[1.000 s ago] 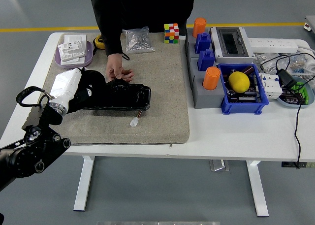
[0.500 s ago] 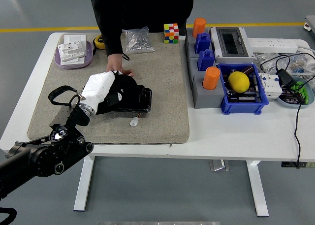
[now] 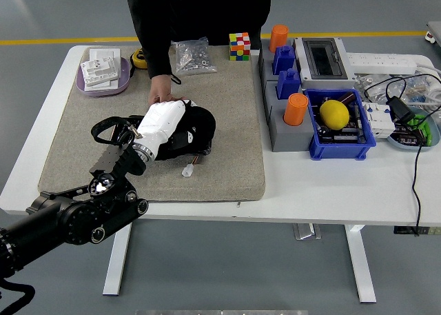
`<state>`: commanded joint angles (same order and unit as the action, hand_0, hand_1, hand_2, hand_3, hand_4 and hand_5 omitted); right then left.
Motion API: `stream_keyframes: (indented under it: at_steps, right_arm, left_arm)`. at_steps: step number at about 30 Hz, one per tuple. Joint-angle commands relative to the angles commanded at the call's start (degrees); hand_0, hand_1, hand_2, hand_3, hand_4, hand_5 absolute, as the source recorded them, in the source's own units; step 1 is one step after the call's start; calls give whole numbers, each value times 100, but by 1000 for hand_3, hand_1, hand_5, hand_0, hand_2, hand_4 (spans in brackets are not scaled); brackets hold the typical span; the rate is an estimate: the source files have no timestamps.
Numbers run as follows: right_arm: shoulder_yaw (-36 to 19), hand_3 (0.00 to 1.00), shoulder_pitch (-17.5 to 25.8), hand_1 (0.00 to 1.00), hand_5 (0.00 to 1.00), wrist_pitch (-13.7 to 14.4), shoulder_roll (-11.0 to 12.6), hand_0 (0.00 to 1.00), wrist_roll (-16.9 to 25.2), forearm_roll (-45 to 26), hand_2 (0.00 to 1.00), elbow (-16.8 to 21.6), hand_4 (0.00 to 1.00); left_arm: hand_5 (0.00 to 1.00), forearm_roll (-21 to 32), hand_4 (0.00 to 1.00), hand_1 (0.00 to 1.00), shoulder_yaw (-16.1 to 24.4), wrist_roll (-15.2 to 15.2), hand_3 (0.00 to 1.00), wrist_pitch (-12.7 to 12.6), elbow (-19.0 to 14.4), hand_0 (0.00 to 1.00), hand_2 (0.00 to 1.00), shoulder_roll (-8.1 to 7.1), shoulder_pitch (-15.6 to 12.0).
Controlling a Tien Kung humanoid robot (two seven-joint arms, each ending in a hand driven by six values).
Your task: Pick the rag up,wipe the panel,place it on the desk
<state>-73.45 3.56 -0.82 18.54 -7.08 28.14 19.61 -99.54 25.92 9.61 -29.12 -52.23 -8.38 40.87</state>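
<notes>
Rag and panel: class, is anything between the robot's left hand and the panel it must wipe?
Only the black rag itself; the left hand presses it onto the panel. A person's hand rests just behind.

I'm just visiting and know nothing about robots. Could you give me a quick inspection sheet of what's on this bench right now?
Surface: white table with a beige mat.
Job's things: black panel on the mat, mostly hidden under the left hand; rag not clearly seen.
Clutter: Rubik's cube, orange cups, yellow ball in a blue bin, bag of screws, purple tray.
Hands: left on the panel; right not in view.
Cables: black cable, power strip.
Surroundings: a person's hand beside the panel.
</notes>
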Motion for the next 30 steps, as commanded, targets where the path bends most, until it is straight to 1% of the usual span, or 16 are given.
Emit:
stream_keyframes:
  at_steps: [9, 16, 20, 25, 30]
  right_arm:
    - [14, 635, -29, 557, 659, -11, -3, 717, 9, -2, 676, -13, 998]
    - [5, 635, -22, 557, 659, -7, -10, 717, 6, -6, 676, -15, 998]
    - [-18, 636, 2, 557, 660, 4, -15, 718, 2, 2, 676, -10, 998]
    - [-32, 636, 25, 557, 660, 13, -23, 717, -1, 5, 676, -3, 998]
    - [-30, 636, 39, 557, 660, 13, -26, 717, -9, 16, 676, -5, 998]
  left_arm:
    - [2, 2, 2, 147, -104, 21, 384, 14, -41, 261, 493, 47, 42]
    - [2, 3, 2, 147, -11, 25, 384, 19, 5, 261, 493, 29, 30]
    - [2, -33, 2, 147, 75, 24, 384, 28, 34, 262, 493, -45, -5]
    - [2, -86, 2, 146, 108, 28, 384, 42, 55, 262, 493, -203, 15]
    - [2, -109, 2, 145, 204, 20, 384, 34, 108, 263, 493, -259, -24]
